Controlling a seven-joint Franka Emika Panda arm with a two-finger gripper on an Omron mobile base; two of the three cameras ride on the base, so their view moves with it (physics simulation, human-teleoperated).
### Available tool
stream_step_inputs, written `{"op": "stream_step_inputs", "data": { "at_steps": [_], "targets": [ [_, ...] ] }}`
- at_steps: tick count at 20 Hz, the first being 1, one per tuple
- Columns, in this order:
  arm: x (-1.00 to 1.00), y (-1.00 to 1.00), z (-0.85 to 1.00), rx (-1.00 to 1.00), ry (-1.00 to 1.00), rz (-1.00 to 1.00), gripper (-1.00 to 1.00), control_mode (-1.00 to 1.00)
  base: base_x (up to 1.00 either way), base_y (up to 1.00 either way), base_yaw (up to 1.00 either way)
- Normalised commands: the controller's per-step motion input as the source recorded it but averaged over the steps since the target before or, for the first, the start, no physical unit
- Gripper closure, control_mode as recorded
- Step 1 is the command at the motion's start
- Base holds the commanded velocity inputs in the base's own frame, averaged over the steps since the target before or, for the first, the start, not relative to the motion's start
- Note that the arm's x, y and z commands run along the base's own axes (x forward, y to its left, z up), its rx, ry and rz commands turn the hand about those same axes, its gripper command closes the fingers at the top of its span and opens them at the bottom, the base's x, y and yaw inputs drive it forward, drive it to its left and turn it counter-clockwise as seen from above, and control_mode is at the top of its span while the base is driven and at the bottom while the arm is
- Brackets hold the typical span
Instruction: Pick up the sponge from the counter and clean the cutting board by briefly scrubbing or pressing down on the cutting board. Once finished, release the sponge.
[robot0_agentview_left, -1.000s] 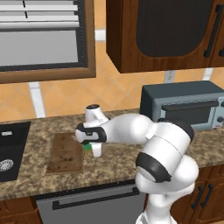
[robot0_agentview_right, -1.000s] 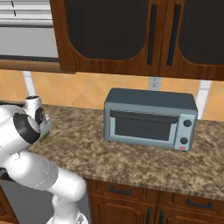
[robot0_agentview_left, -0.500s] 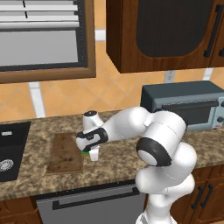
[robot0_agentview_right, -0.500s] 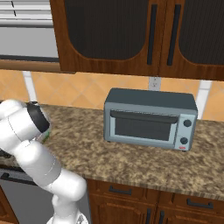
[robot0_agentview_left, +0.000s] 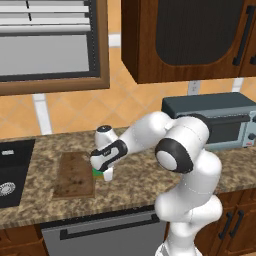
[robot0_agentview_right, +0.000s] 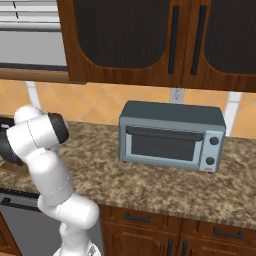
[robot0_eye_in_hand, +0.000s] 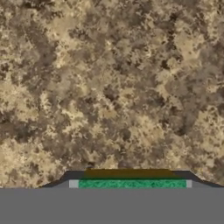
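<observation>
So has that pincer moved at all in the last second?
Yes. In the left base view the pincer has dropped lower toward the counter, staying just right of the cutting board, and now has the sponge between its fingers.

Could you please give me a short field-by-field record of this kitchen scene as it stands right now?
sponge: green, held between the gripper's jaws, near the cutting board's right edge
gripper: lowered with the sponge; jaws either side of it in the hand view, gripping it
cutting board: flat on the counter, left of the sponge
sink: left of the board
toaster oven: on the counter, door shut
</observation>
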Motion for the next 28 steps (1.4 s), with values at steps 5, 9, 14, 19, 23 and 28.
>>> {"op": "stream_step_inputs", "data": {
  "at_steps": [5,9,14,19,23,28],
  "targets": [
    [0.40,0.07,-0.07,0.00,-0.03,0.00,1.00,-1.00,0.00,0.00,0.00],
    [0.48,0.22,-0.20,-0.03,-0.04,0.00,1.00,-1.00,0.00,0.00,0.00],
    [0.56,0.34,-0.11,-0.05,-0.02,-0.04,1.00,-1.00,0.00,0.00,0.00],
    [0.59,0.32,-0.07,-0.05,0.00,-0.07,1.00,-1.00,0.00,0.00,0.00],
    [0.57,0.47,-0.12,-0.09,-0.04,-0.13,1.00,-1.00,0.00,0.00,0.00],
    [0.46,0.28,0.00,-0.04,-0.03,-0.14,1.00,-1.00,0.00,0.00,0.00]
  ]
}}
